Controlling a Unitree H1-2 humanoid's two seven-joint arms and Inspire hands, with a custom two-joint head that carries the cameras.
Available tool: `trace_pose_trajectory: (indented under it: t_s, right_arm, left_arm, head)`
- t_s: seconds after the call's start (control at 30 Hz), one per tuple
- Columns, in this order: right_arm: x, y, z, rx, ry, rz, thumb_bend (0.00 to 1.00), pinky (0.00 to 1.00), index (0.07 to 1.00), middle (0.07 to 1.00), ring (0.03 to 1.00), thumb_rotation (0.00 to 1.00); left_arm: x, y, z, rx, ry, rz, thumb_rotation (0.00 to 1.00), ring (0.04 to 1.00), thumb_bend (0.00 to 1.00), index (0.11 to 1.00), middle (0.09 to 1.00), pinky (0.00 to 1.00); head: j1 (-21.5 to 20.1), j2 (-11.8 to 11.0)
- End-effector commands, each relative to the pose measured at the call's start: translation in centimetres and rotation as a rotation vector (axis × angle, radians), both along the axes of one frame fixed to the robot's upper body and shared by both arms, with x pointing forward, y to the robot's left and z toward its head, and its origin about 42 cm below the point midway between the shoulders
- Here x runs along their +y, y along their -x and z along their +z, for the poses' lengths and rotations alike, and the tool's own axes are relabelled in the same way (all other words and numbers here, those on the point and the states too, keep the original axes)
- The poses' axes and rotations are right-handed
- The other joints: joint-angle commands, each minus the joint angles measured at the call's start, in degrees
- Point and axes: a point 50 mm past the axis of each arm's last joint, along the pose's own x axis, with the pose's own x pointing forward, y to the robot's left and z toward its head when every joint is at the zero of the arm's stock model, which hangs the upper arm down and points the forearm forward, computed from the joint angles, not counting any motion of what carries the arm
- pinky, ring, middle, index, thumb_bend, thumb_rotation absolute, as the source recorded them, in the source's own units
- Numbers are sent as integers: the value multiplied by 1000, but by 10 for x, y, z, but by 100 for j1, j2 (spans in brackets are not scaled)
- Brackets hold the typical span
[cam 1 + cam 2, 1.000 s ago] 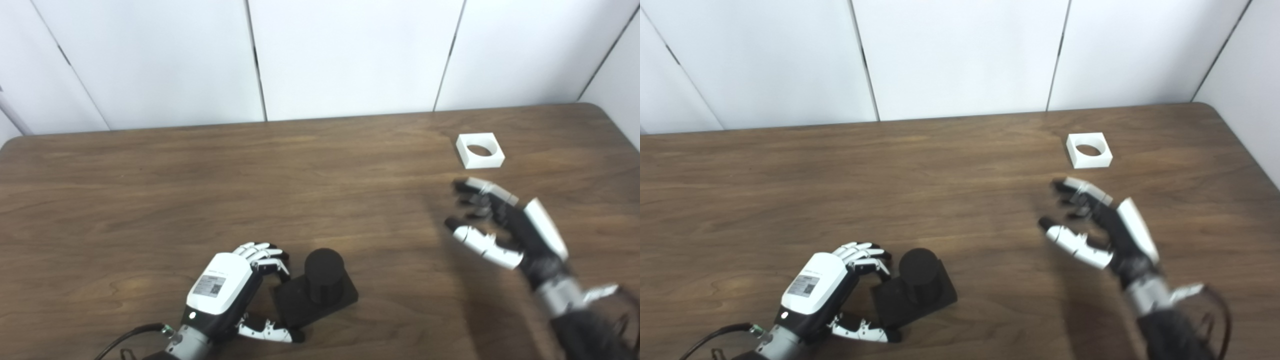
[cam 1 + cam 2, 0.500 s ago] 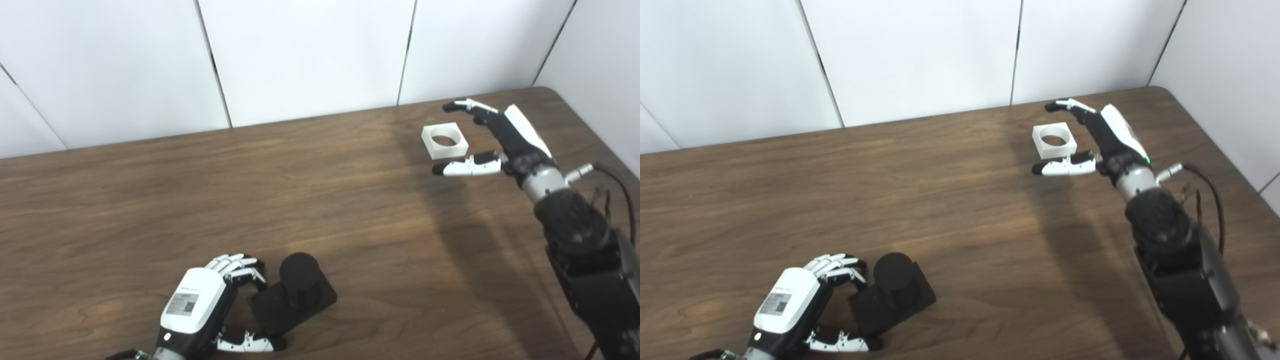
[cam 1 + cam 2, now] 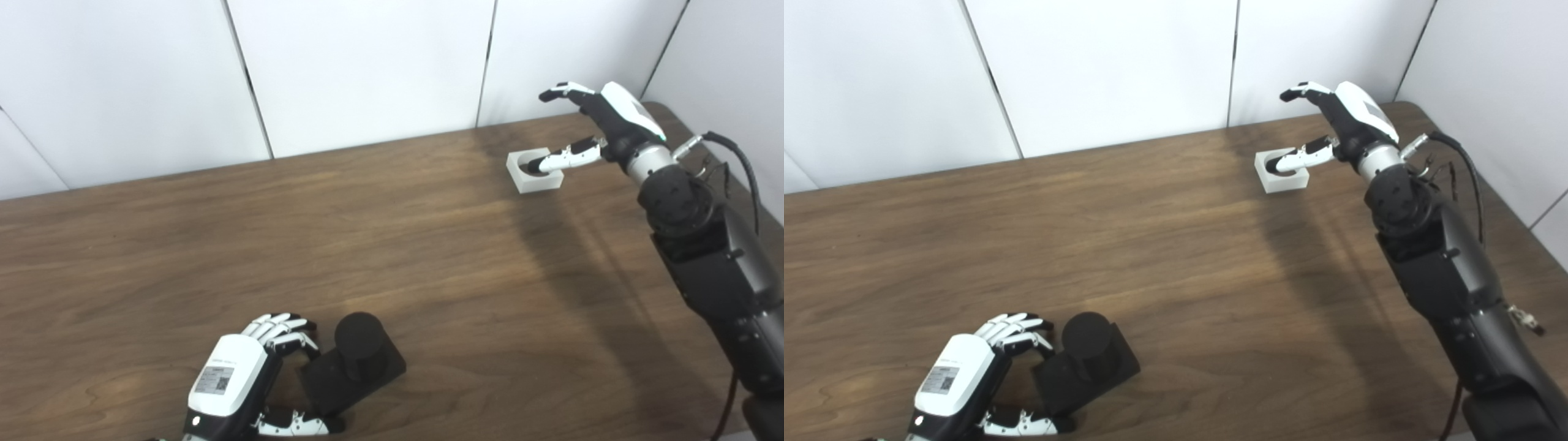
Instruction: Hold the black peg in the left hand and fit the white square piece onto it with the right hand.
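The black peg (image 3: 358,343), a short cylinder on a square black base, stands near the table's front edge. My left hand (image 3: 245,380) curls around the base's left side, fingers and thumb touching it. At the far right of the table lies the white square piece (image 3: 534,171) with a round hole. My right hand (image 3: 603,125) hovers over it, open, with the thumb lying across the hole and the fingers raised above the far side.
The brown wooden table (image 3: 306,233) ends at white wall panels (image 3: 367,67) just behind the white piece. The table's rounded right corner (image 3: 1415,110) is beside my right arm, and a cable loops off the right wrist.
The camera has shifted. My right hand has reached forward on the right side to the back of the table and now stands over the white piece. The left hand stays at the peg's base.
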Motion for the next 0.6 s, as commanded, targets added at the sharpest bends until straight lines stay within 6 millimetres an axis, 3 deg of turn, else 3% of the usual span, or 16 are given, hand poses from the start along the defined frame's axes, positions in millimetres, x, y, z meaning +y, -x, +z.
trace_pose_trajectory:
  t_s: [0.0,0.17,0.27,0.57]
  right_arm:
    - [-3,-15,33,-73,56,26,858,858,809,927,956,189]
    - [-9,-37,43,102,179,52,894,887,848,971,998,233]
    - [-12,-47,52,181,251,59,965,915,839,981,1000,230]
    - [-13,-63,58,255,324,51,995,927,833,977,1000,207]
  left_arm:
    - [19,10,-25,123,-127,20,50,841,507,490,785,866]
    - [19,11,-25,123,-123,23,49,843,507,490,787,870]
    - [18,11,-24,119,-122,23,50,841,507,490,784,866]
    - [16,11,-21,126,-113,22,48,837,509,490,775,860]
  head:
    - [2,9]
    - [34,40]
    - [32,47]
    - [65,50]
